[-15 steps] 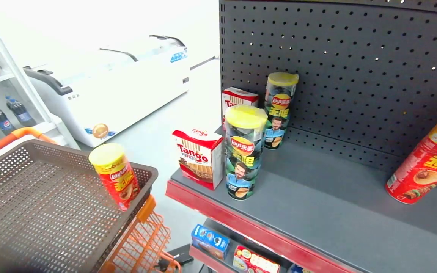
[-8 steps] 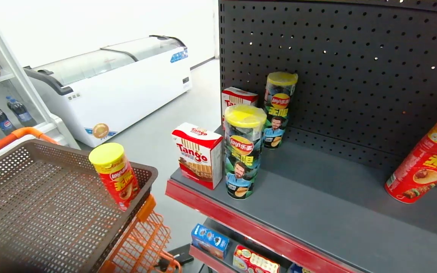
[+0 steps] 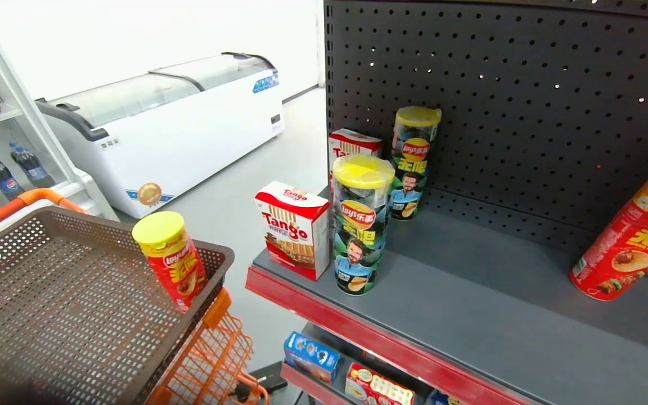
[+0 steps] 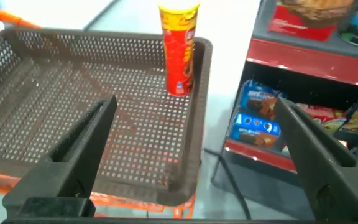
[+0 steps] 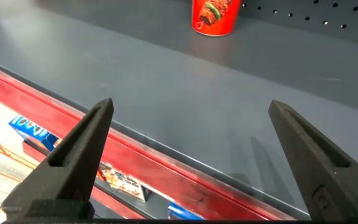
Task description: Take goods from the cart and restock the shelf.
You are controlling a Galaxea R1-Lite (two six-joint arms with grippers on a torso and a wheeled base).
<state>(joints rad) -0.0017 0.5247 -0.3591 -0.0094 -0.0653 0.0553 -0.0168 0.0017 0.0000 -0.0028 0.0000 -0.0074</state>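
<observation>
Head view: brown perforated cart basket (image 3: 48, 315) on the left, a red can (image 3: 170, 260) upright in its corner nearest the shelf (image 3: 470, 315). Near the shelf's red front edge, 1 wafer box (image 3: 293, 229) just beside a dark can (image 3: 360, 225). Behind these, a 2nd wafer box (image 3: 352, 147) and a 2nd dark can (image 3: 412, 163) close to the pegboard (image 3: 526, 67). Far along the gray deck, an upright red can (image 3: 633, 242) in front of the pegboard. Wide bare deck between the dark cans and that can. White freezer chest (image 3: 178, 124) beyond the cart.

Left wrist view: left gripper (image 4: 194, 104) spread wide, nothing between the fingers, angled down over the basket's shelf-side rim. Red can (image 4: 179, 50) ahead of the fingertips, apart from them, upright in the basket's far corner. Below 1 finger, open basket floor. Below the other, the gap between cart and shelf, plus a blue pack (image 4: 257, 121) on the lower shelf.

Right wrist view: right gripper (image 5: 191, 107) also spread wide and holding nothing, poised above the shelf's red front edge. Upright red can (image 5: 215, 15) ahead, well apart, at the foot of the pegboard. Bare gray deck from the fingertips to that can.
</observation>
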